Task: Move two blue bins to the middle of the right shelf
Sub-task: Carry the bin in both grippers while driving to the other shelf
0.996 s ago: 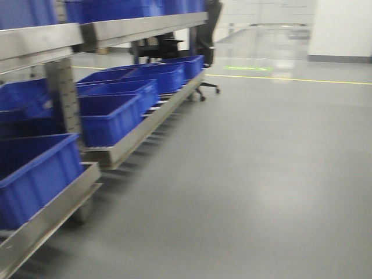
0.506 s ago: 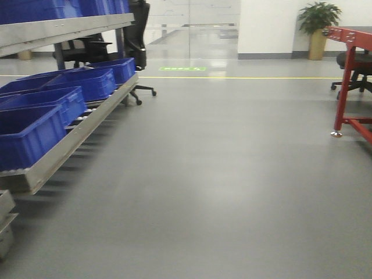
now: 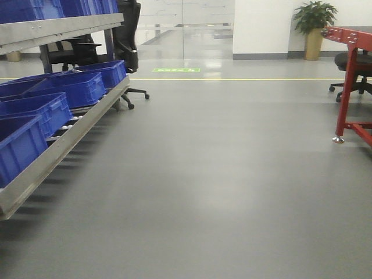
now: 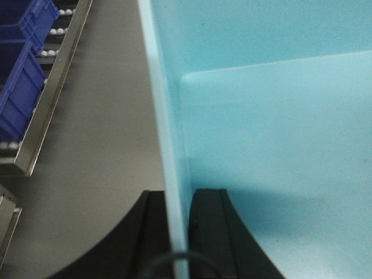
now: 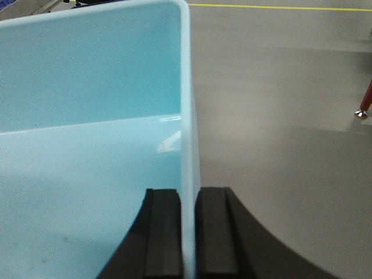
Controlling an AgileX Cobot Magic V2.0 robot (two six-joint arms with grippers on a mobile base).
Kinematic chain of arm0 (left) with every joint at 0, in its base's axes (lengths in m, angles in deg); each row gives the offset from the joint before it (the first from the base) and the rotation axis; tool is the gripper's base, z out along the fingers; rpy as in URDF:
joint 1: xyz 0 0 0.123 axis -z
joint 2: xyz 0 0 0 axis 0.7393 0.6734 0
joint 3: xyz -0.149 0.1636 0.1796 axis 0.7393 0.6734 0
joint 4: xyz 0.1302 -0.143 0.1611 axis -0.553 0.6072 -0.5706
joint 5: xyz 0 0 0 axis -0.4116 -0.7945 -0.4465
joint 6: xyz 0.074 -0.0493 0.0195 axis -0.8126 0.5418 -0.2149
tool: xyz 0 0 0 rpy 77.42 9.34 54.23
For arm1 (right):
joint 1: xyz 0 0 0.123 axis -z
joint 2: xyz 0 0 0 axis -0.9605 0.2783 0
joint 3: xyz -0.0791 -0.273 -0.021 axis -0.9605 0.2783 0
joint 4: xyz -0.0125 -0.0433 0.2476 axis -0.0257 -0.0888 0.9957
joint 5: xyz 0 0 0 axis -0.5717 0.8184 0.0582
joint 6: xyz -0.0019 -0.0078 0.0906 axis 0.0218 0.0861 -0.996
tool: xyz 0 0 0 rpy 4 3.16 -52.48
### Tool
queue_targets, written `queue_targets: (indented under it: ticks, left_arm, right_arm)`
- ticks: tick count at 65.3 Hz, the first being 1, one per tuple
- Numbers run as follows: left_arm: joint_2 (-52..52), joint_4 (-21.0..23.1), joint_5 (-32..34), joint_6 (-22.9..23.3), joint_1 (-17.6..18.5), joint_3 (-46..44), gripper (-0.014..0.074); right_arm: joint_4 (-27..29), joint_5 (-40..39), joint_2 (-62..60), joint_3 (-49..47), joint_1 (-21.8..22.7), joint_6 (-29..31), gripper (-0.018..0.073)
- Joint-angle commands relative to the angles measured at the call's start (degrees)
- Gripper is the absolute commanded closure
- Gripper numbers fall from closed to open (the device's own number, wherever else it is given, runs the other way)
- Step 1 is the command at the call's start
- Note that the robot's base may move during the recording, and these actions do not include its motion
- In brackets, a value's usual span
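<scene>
A pale light-blue bin is held between my two grippers, off the grey floor. In the left wrist view my left gripper (image 4: 177, 195) is shut on the bin's left wall, and the bin's inside (image 4: 261, 116) fills the right of the frame. In the right wrist view my right gripper (image 5: 189, 192) is shut on the bin's right wall, with the bin's inside (image 5: 87, 116) to the left. I see only one bin; a second one does not show. The bin and grippers are out of the front view. I cannot tell which level is the right shelf middle.
A steel rack (image 3: 58, 26) runs along the left, with dark blue bins (image 3: 35, 110) on its low roller level (image 3: 70, 136) and more on top. An office chair (image 3: 125, 52) stands behind it. A red metal frame (image 3: 346, 81) and a plant (image 3: 314, 23) are at right. Grey floor (image 3: 221, 174) lies ahead.
The front view has swung right and moved on: the rack has slid to the left edge and the red frame and plant have come into view.
</scene>
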Motion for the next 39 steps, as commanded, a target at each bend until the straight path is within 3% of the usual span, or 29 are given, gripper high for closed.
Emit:
queue_targets:
  ticks: [1, 39]
  left_arm:
    - [-0.62, 1.55, 3.12, -0.95, 0.45, -0.57, 0.0708]
    - [-0.62, 1.55, 3.12, -0.95, 0.45, -0.57, 0.0708]
  right_arm:
    - [1.49, -4.39, -0.59, -0.47, -0.36, -0.13, 0.071]
    - [1.49, -4.39, -0.59, -0.47, -0.36, -0.13, 0.071]
